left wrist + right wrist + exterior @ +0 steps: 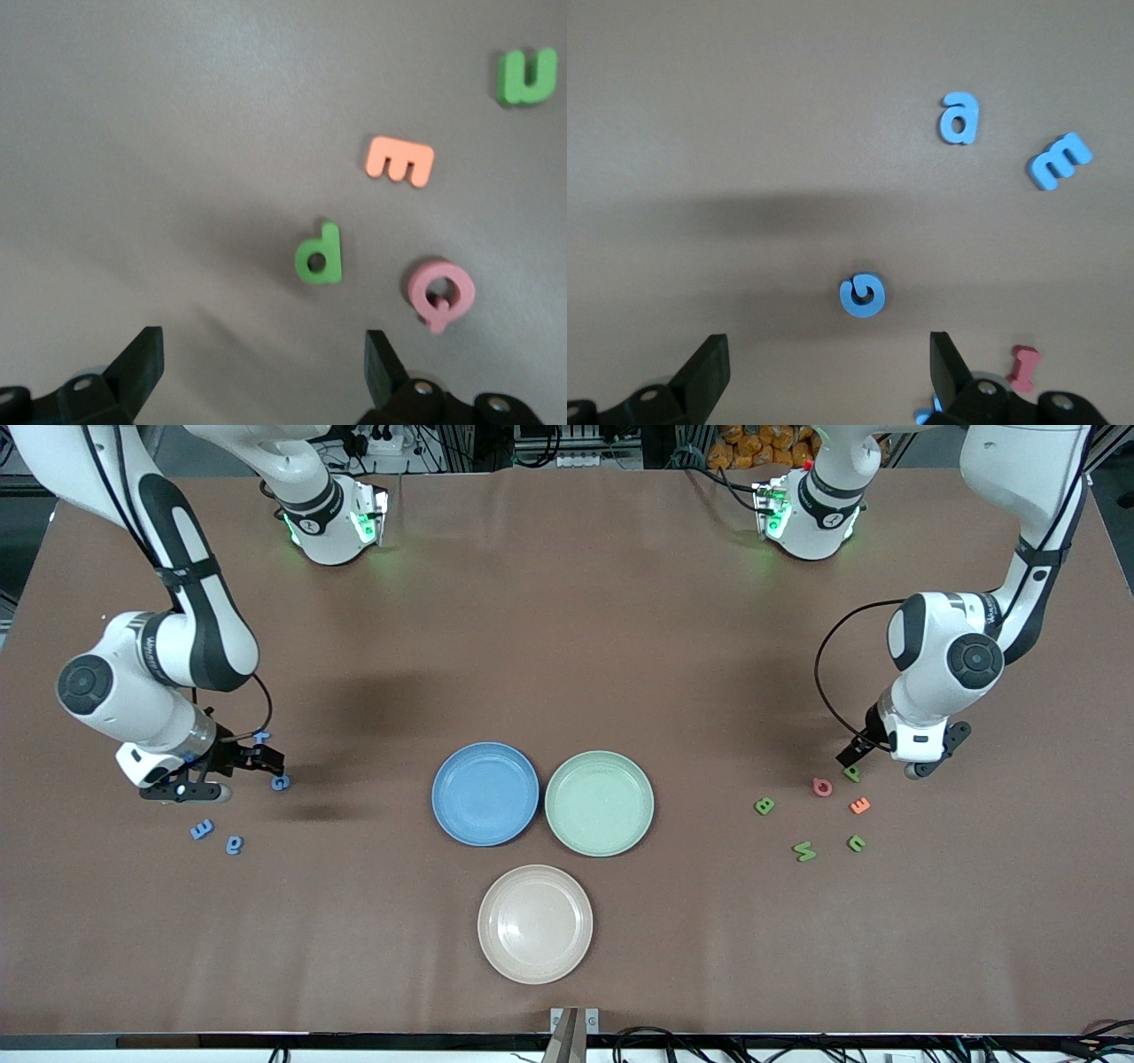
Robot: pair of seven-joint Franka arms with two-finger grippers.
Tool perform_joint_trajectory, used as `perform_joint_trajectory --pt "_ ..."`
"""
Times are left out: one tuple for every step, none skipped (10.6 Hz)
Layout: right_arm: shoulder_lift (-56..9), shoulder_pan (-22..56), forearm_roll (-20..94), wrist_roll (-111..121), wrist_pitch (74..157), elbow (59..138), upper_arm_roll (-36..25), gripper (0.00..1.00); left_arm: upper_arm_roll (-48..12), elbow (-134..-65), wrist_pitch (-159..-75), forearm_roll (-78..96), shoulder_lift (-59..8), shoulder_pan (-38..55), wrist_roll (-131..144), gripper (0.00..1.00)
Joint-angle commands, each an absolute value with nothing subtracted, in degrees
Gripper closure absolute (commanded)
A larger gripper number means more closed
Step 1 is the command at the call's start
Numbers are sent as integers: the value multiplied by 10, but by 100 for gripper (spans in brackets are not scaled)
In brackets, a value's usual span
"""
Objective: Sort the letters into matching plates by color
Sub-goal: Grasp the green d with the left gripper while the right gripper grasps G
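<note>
The right gripper (pixel 824 372) is hanging with its jaws spread wide and holding nothing, low over the table (pixel 567 602) at the right arm's end, above a blue letter G (pixel 862 295) that is lying flat on the cloth between the lines of its two fingers. A blue letter a (pixel 959 118) and a blue letter m (pixel 1060 160) are lying close together, nearer to the front camera than the G, and a fourth blue letter (pixel 262 737) is peeking out just beside the gripper's body, with a small red letter (pixel 1024 367) showing next to one finger in the right wrist view. The left gripper (pixel 261 367) is likewise standing open and empty, low over the left arm's end of the table, above a green letter d (pixel 320 255). Just beside the d a pink letter Q (pixel 440 290) is lying, with an orange letter E (pixel 400 161) near it and a green letter u (pixel 527 76) nearer to the front camera. A green letter B (pixel 764 806) and a green letter W (pixel 804 851) are lying a little more toward the middle of the table. In the middle the blue plate (pixel 485 794) and the pale green plate (pixel 600 803) are sitting side by side, almost touching, both empty, with a beige-pink plate (pixel 535 924) nearer to the front camera.
</note>
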State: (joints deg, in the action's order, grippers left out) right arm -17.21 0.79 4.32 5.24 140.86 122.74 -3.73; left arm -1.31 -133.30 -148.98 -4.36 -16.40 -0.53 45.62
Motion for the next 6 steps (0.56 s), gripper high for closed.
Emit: perform_joint_trajectory --pt "-201 -11 54 99 1454 1243 -25 0 -15 -1298 -1499 -61 -202 -10 475 0" --pt "-205 -13 54 106 1460 1245 -24 0 -14 -1295 -1509 -61 -212 -11 476 0" --pt "-207 -14 54 107 1470 1250 -23 0 -14 -1291 -1518 -61 -221 -21 475 0" --pt "-216 -15 54 121 1476 1249 -23 0 -14 -1282 -1520 -61 -235 -25 476 0" --pt "-222 -17 53 159 1477 1248 -24 0 -14 -1274 -1520 -61 -244 -25 477 0" --pt "-225 -27 54 214 1477 1247 -23 0 -14 -1267 -1519 -61 -252 -30 478 0"
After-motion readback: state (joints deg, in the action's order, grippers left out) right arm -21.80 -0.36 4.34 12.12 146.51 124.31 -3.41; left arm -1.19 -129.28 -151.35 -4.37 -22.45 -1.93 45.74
